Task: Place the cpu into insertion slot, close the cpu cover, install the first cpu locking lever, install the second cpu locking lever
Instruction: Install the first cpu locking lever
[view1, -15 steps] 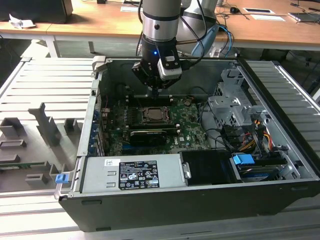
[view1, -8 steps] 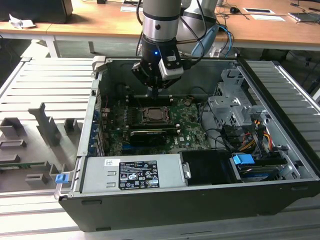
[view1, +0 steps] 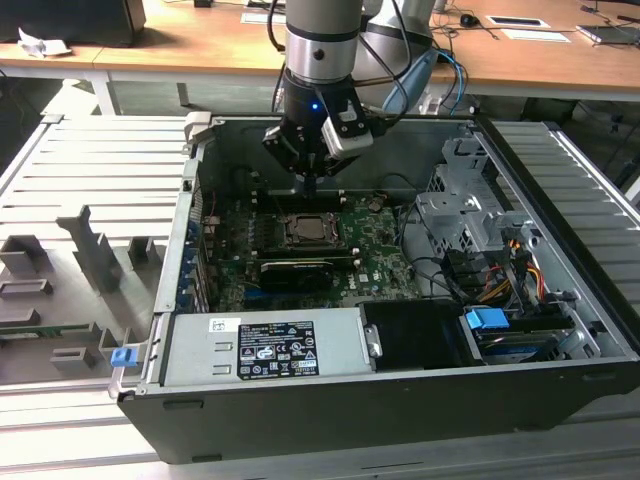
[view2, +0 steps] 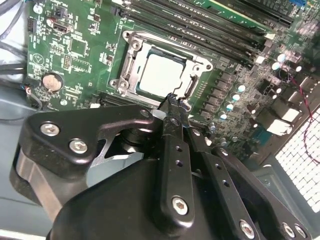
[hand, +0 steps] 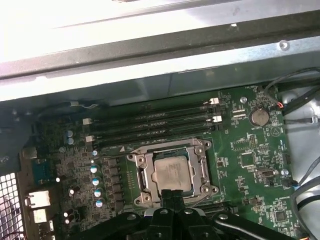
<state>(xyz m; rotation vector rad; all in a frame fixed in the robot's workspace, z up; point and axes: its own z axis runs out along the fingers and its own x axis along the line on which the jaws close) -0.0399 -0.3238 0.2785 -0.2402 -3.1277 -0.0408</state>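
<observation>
At the exterior view's left stood a grey slatted metal table (view1: 60, 170) carrying a small blue plastic clip (view1: 122, 355). Beside it lay the open black steel computer case (view1: 300, 420). A silver boxed power supply (view1: 265, 345) ran along its near wall, and the green motherboard (view1: 375, 255) lay on its floor.

Over the board's middle hung the black two-fingered gripper (view1: 311, 185), its tips just above the socket. In the second wrist view the cpu (view2: 161, 75), a flat square chip with a silver-grey top, sat in the insertion slot (view2: 123, 86), the square metal-rimmed socket. The cpu cover (view2: 192, 80), a thin silver-grey windowed frame, appeared to lie down over the chip, though I could not be certain it was fully flat. The fingers were pressed together at the socket's edge, with nothing visibly pinched.

At the right stood a grey metal drive cage (view1: 470, 230).

Judgement: placing was done, and the work stood at the cover and the first locking lever. A lever move would call for fine contact close beside the rim.
</observation>
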